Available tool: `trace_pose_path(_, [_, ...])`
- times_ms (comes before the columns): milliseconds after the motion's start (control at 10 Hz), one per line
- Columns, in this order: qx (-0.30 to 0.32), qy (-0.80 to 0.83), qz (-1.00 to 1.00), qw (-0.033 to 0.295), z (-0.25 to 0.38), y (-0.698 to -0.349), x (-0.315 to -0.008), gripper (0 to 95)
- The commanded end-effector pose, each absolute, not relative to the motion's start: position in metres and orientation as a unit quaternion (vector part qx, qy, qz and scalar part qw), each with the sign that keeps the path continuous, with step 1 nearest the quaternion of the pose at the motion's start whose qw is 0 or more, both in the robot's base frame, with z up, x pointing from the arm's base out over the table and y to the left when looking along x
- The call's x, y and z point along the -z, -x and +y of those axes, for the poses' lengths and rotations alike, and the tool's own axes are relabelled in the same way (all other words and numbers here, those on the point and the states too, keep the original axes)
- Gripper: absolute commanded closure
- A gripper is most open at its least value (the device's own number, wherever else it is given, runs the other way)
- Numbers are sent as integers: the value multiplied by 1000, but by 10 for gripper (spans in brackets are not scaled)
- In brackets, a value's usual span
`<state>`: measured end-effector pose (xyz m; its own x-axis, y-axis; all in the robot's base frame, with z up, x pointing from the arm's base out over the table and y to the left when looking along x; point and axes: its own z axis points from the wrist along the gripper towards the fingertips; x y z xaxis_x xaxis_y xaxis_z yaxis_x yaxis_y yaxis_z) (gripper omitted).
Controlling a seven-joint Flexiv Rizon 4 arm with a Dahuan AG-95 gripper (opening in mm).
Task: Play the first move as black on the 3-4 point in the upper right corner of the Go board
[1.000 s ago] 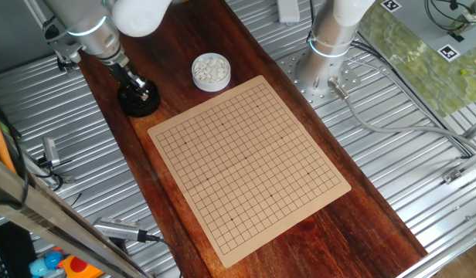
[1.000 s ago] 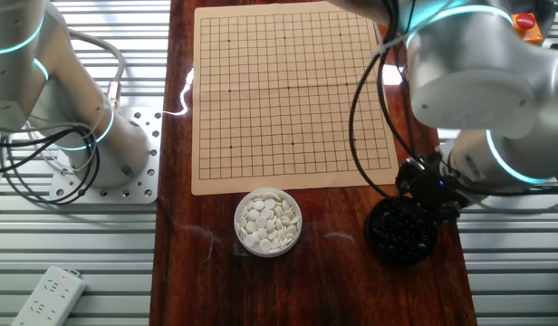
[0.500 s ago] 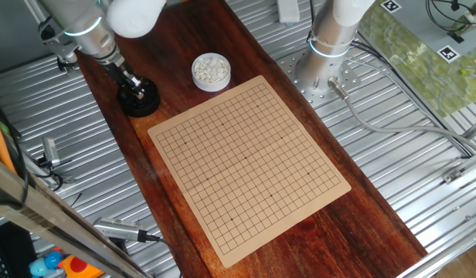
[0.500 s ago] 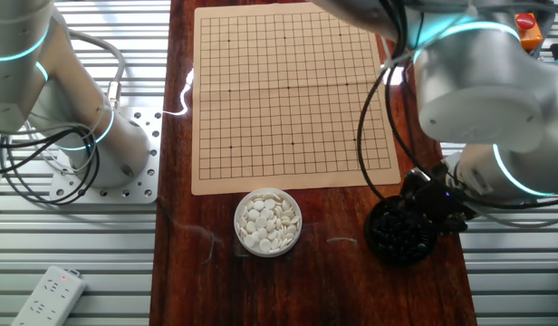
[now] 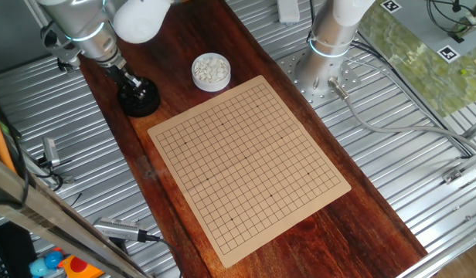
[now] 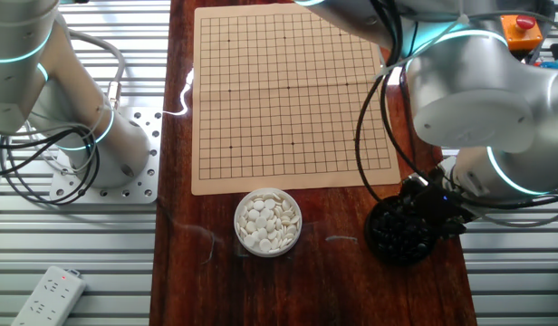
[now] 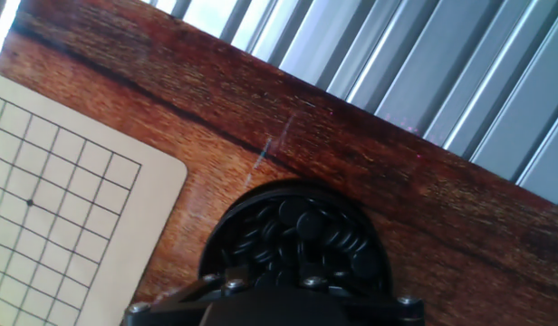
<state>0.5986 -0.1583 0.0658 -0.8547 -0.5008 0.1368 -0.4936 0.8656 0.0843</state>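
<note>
The tan board lies on the dark wooden tabletop with no stones on its grid; it also shows in the other fixed view and at the left of the hand view. Several black stones fill a round black bowl beside the board's corner. My gripper reaches down over this bowl. In the hand view its dark fingertips merge with the stones. Neither the jaw gap nor any stone held between the fingers can be made out.
A white bowl of white stones stands next to the black bowl, near the board's edge. A second arm's base rises beside the table. Ribbed metal surfaces flank the wood; a power strip lies at lower left.
The hand has shifted slightly over the black bowl, coming a little lower above the stones. The board and both bowls have not moved.
</note>
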Motion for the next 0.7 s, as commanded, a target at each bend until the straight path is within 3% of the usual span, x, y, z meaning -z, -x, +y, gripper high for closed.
trace_pose_path(100, [21,-261,-962,77,-160,-599,-63,570])
trace_pose_path(700, [12,-270,-960,74,-161,-601,-53,570])
